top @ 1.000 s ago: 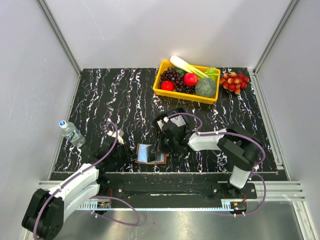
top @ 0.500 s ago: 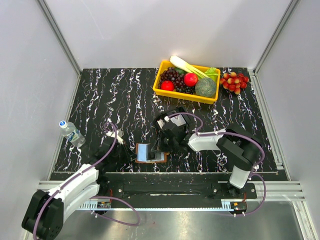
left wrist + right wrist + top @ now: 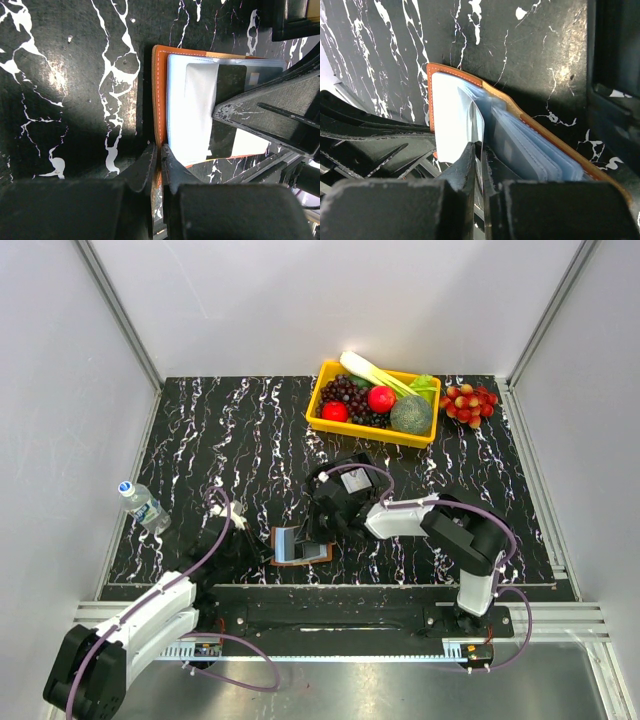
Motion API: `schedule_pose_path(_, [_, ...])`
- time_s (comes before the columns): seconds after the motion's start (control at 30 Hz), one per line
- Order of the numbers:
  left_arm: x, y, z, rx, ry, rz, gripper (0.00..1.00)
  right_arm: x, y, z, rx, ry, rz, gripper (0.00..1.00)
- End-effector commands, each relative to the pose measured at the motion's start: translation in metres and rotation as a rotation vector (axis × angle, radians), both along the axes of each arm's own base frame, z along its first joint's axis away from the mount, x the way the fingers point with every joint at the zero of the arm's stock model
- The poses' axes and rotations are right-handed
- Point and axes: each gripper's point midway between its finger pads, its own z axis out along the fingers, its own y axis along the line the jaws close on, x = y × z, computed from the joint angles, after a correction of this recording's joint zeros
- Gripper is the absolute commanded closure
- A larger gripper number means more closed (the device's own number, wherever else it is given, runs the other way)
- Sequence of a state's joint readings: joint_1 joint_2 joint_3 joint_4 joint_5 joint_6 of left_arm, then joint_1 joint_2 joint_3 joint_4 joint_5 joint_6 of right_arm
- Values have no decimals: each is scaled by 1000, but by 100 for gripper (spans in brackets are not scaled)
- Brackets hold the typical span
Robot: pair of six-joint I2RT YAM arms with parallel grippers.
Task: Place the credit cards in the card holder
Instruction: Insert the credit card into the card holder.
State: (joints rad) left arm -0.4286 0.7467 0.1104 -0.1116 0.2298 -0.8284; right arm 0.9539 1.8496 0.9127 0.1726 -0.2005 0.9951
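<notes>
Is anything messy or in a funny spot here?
Yes. A bunch of red grapes lies on the table just right of the yellow tray, not inside it.

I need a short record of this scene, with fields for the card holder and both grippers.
card holder: open on the table, pale inside up
left gripper: shut on its orange edge
right gripper: tips at a pale sheet inside it; grip unclear
elsewhere: yellow fruit tray, water bottle
</notes>
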Motion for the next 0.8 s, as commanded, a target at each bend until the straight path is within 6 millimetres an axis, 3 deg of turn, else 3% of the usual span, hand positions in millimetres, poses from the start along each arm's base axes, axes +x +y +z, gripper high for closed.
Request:
schedule_pose_path(0.0, [-4,8,-13,31,23,29,100,-22,-20,-32,-168,47,41,88])
schedule_pose_path(0.17, [-3,10,-12,42,16,40,100,-14,-40,-19,-231,-10,-15,71])
schedule_pose_path(0.4, [-3,9,-11,40,14,33,100,-4,-50,-2,-250,-69,-33,67])
schedule_pose_path(0.53, [-2,8,-10,34,9,27,100,-6,-45,-3,-238,-60,-13,72])
schedule_pose_path(0.77, [-3,7,-9,28,7,19,100,-8,-24,-8,-171,-30,30,68])
